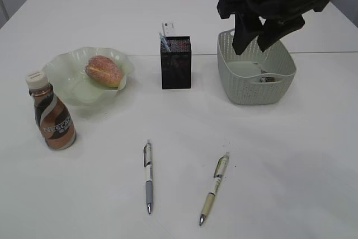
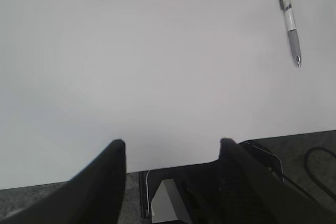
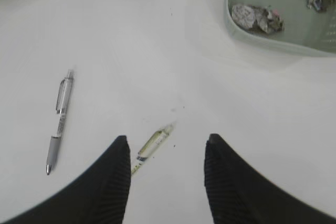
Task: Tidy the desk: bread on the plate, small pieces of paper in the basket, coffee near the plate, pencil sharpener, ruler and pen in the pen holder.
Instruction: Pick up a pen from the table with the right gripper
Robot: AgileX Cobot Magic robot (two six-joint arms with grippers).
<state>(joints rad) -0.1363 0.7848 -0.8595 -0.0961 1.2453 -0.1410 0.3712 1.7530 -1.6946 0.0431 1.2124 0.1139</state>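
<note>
Two pens lay loose on the near part of the table (image 1: pixel 291 183), both pointing roughly near-to-far. The olive-barrelled pen (image 1: pixel 214 188) lay to the right, leaning slightly so its far end tipped rightward; the grey-gripped pen (image 1: pixel 148 176) lay to its left, almost straight. The right gripper (image 1: pixel 254 40) hung over the basket (image 1: pixel 246 90), jaws parted about halfway and holding nothing. In its wrist view the olive pen ran partly between and below the two fingertips (image 3: pixel 113 166), so that arm seemed the nearer one for it.

The left gripper (image 2: pixel 170 148) hovered at the near table edge, jaws also apart and empty, the grey pen off to its far right. The pen holder (image 1: pixel 176 62) stood mid-table, far from both pens.
</note>
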